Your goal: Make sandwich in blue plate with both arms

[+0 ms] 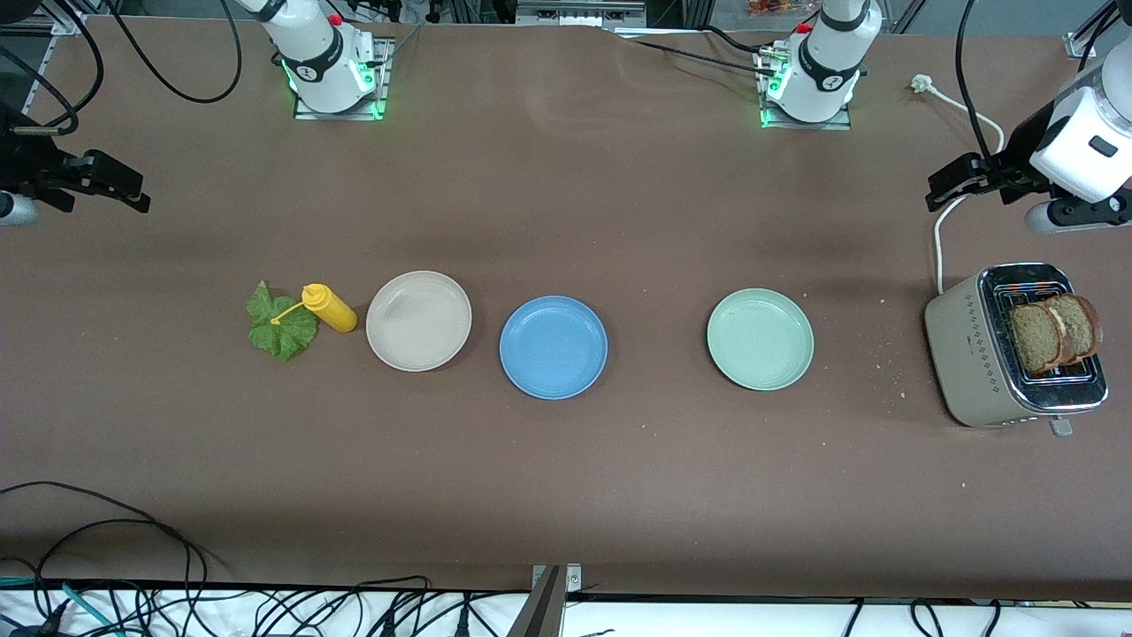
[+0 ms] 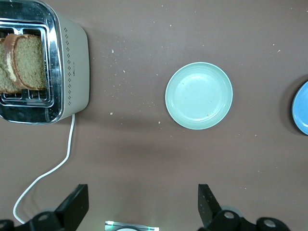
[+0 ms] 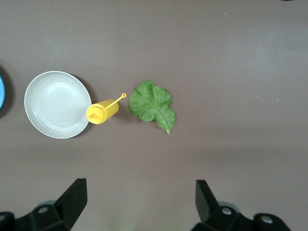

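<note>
Meanwhile, the blue plate [image 1: 553, 347] lay bare on the desk [image 1: 566, 478] between a beige plate [image 1: 418, 320] and a pale green plate [image 1: 760, 338]. 2 bread slices [image 1: 1057, 332] stood in the toaster [image 1: 973, 354]; the lettuce leaf [image 1: 281, 322] lay beside a yellow bottle [image 1: 329, 308]. Both arms waited, left pincer [image 2: 143, 206] and right pincer [image 3: 141, 202] released, jaws wide.

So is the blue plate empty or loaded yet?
Empty: the blue plate shows only bare surface; both bread slices stand in the toaster.
</note>
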`<state>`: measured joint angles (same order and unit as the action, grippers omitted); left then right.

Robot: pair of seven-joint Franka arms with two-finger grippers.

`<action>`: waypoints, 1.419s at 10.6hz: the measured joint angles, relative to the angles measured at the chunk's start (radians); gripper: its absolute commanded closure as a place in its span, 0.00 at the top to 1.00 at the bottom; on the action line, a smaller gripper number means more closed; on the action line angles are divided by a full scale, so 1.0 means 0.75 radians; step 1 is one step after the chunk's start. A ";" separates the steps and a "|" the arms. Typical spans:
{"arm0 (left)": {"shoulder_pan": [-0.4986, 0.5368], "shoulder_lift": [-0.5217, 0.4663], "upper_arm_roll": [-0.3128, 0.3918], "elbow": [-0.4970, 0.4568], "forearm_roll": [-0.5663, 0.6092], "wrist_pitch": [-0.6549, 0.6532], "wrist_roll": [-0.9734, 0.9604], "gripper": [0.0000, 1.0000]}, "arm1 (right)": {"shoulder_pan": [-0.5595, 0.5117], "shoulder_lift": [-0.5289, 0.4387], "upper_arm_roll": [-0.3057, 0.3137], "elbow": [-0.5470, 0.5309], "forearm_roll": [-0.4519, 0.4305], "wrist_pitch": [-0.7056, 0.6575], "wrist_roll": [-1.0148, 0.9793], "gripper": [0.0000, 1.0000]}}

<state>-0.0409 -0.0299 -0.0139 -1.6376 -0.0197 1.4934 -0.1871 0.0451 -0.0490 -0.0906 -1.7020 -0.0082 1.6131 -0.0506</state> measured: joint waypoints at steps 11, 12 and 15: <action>0.043 0.125 0.025 0.019 0.200 0.002 0.148 1.00 | 0.010 -0.001 0.005 0.001 0.000 0.000 0.000 1.00; 0.072 0.155 0.028 0.019 0.207 0.002 0.160 1.00 | 0.011 -0.001 0.005 0.001 0.000 0.000 0.000 1.00; 0.169 0.243 0.033 0.021 0.215 0.100 0.182 1.00 | 0.012 -0.001 0.005 0.001 0.000 -0.004 0.000 1.00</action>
<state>0.0860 0.1526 0.0110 -1.6220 0.1416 1.5682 -0.0507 0.0542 -0.0499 -0.0872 -1.7009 -0.0079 1.6099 -0.0506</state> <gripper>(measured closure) 0.000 0.000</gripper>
